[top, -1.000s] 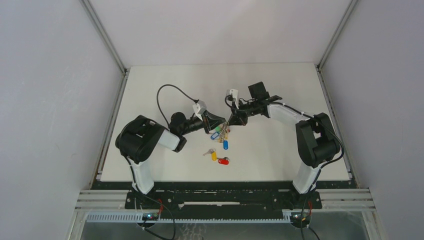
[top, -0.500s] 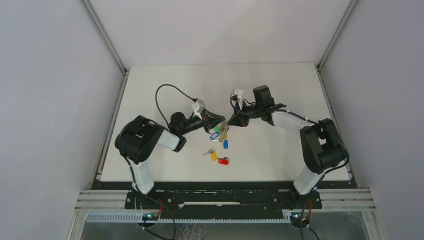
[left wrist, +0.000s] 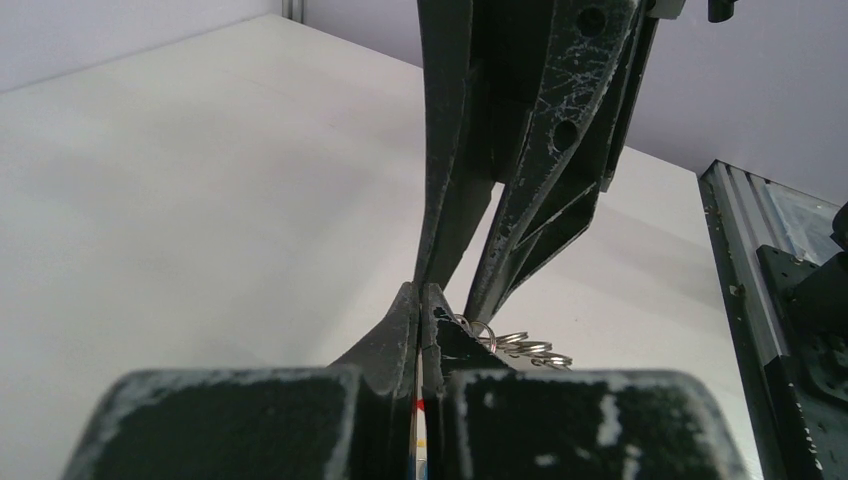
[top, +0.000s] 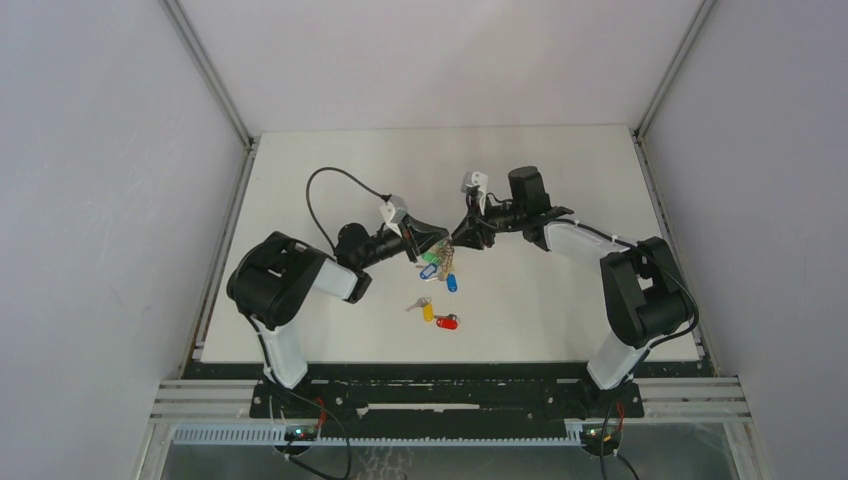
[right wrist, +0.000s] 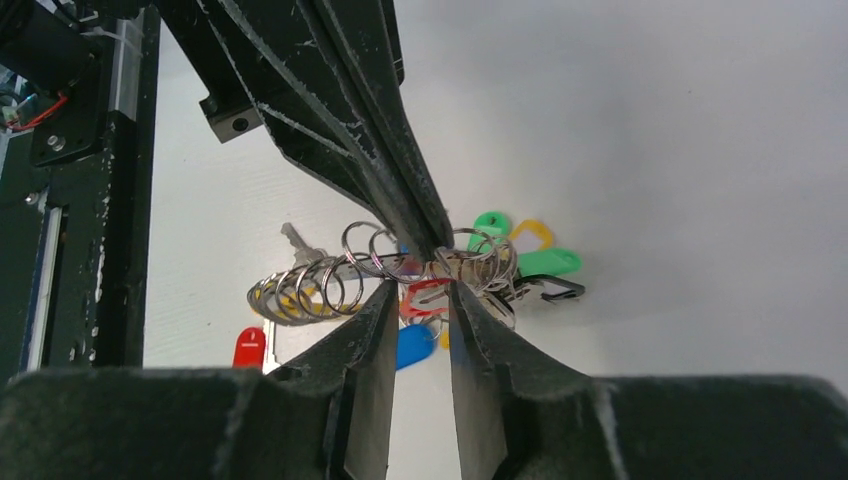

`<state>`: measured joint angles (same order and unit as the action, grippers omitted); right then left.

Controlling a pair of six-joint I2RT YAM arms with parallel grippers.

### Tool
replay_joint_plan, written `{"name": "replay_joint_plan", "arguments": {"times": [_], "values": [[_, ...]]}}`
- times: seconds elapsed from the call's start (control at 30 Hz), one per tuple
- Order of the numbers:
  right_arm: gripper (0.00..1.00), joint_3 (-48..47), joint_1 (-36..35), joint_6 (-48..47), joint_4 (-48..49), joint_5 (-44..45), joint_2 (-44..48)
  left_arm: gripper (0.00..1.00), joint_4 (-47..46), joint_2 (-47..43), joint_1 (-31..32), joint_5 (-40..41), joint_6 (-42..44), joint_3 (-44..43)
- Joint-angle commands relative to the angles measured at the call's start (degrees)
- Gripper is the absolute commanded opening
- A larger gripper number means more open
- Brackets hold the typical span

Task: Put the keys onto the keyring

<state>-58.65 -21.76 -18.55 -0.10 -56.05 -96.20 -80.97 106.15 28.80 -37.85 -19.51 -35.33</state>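
Silver keyring (top: 441, 262) in left end effector (left wrist: 421, 295), two keys (top: 446, 322) loose

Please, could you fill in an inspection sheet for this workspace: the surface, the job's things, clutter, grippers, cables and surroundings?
Surface: white table, no stain seen.
Job's things: keyring with green and blue tags, held at the meeting tips of the two arms; yellow-tag key and red-tag key lie loose on the table, nearer the bases.
Clutter: nothing seen.
Grippers: left gripper, jaws shut on the keyring; right gripper, jaws apart, with the ring's loops between them.
Cables: black cable loops from the left wrist.
Surroundings: grey walls on three sides; metal rail at the near edge.
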Motion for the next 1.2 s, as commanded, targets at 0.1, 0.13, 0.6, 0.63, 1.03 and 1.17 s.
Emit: {"name": "replay_joint_plan", "arguments": {"times": [0.1, 0.13, 0.6, 0.63, 1.03, 1.17], "values": [[0.26, 0.0, 1.0, 3.1, 6.3, -0.5, 0.0, 0.0, -4.4, -2.7, -0.1, -2.2, -0.1, -0.9], [0.27, 0.0, 1.0, 3.2, 6.8, -1.0, 0.0, 0.0, -4.4, -2.7, -0.1, -2.4, -0.1, -1.0], [0.26, -0.1, 1.5, 1.1, 9.0, -8.8, -3.0, 0.0, -4.4, -3.8, 0.0, -4.0, 0.0, -1.0], [0.26, -0.1, 1.5, 1.4, 9.5, -9.1, -3.2, 0.0, -4.4, -3.8, 0.0, -4.1, 0.0, -1.0], [0.0, -3.2, 2.0, -5.7, 0.5, -11.1, -3.1, 0.0, -4.3, -3.9, 0.1, -5.5, 0.3, -1.0], [0.0, -7.7, 2.0, -14.3, -14.2, -4.6, -0.9, 0.06, -4.3, -3.2, -0.7, -7.1, 0.4, -0.5]]}}
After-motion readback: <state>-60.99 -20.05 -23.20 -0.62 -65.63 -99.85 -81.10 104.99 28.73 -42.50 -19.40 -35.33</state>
